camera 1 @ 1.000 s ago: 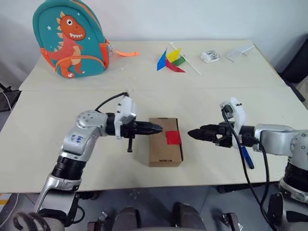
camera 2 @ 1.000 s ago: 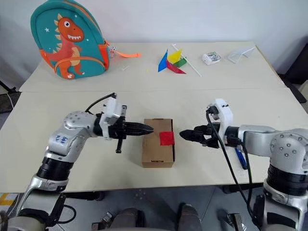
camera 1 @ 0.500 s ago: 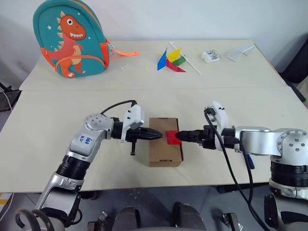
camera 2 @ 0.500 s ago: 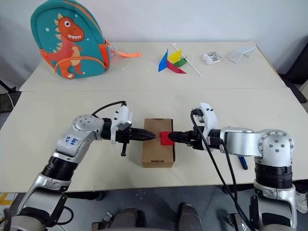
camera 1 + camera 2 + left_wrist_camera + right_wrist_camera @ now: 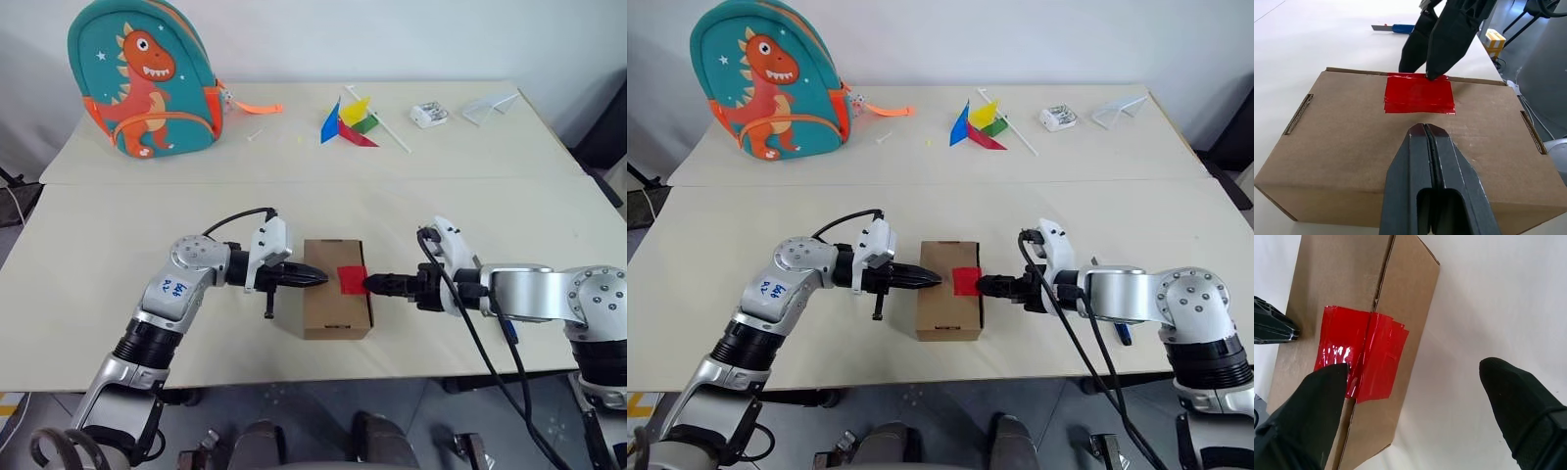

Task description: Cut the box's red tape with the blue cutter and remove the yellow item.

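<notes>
Box (image 5: 336,303) mid-surface (image 5: 98,245); my left tool (image 5: 321,278), closed and empty, at its 9 o'clock; my right tool (image 5: 370,285), spread wide, one finger on red tape (image 5: 351,279).

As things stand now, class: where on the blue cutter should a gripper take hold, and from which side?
Probably the handle of the blue cutter, pinched across its narrow width from above: it lies flat on the table, slim, blade end bare.

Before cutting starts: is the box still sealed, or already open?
Sealed. The box has its flaps lying flat, and the red tape spans the seam unbroken.
</notes>
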Controlling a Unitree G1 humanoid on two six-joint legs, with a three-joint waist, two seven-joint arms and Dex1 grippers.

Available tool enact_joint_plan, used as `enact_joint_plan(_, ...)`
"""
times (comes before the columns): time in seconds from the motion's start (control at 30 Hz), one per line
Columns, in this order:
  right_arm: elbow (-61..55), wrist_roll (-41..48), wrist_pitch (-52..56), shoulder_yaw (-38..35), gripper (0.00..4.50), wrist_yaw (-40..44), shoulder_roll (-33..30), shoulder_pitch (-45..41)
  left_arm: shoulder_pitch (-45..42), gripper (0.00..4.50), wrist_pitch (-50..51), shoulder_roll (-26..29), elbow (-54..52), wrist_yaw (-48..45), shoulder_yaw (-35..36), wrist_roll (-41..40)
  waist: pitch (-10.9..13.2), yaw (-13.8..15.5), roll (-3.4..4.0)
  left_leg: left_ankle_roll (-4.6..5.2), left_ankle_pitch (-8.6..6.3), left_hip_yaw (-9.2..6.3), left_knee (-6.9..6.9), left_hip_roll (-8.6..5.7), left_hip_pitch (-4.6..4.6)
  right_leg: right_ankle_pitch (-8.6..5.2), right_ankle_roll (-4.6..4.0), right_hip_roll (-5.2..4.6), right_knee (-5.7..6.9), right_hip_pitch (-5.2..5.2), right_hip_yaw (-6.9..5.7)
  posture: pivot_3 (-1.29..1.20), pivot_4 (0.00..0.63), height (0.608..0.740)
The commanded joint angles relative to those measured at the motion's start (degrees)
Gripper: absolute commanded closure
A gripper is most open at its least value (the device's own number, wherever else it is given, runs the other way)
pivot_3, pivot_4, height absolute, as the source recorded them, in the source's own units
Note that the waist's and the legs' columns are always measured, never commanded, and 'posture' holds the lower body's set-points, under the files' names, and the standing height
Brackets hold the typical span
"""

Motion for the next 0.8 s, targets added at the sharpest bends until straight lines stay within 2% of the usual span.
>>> enact_joint_plan(0.03, -1.9, -0.6, -0.8, 0.6, 0.05, 1.1, -2.0, 0.1, 0.8, 4.5, 0.3, 0.2, -1.3, 0.4, -0.3, 0.6, 0.0, 0.0, 0.0, 0.0, 0.0, 0.0, 0.0, 0.0, 0.0, 0.0, 0.0, 0.0, 0.0, 0.0, 0.0, 0.0, 0.15, 0.74)
enact_joint_plan(0.37, -1.4, -5.2, -0.6, 1.5, 0.05, 4.4, -4.2, -1.0, 1.3, 4.5, 0.4, 0.1, -1.6, 0.6, -0.9, 0.8, 0.0, 0.1, 0.0, 0.02, -0.01, 0.0, 0.02, 0.01, 0.0, 0.0, 0.0, 0.0, -0.01, 0.01, 0.0, 0.0, 0.15, 0.74)
enact_joint_plan(0.53, -3.0, -10.9, 1.5, 3.5, 0.05, 6.6, -3.4, -3.4, 0.9, 4.5, 0.1, -0.3, -1.3, 0.6, -1.6, 1.1, 0.0, 0.1, 0.0, 0.02, -0.01, 0.0, 0.03, 0.01, 0.0, 0.0, 0.0, 0.0, -0.01, 0.01, 0.0, 0.0, 0.15, 0.74)
enact_joint_plan(0.8, -3.7, -13.1, 2.6, 5.0, 0.05, 6.4, -1.4, -4.5, -0.7, 4.5, 0.1, -1.1, -0.6, 0.7, -1.9, 1.7, 0.0, 0.0, 0.0, 0.04, -0.02, 0.0, 0.03, 0.01, 0.0, 0.0, 0.0, 0.0, -0.01, 0.01, 0.0, 0.0, 0.15, 0.74)
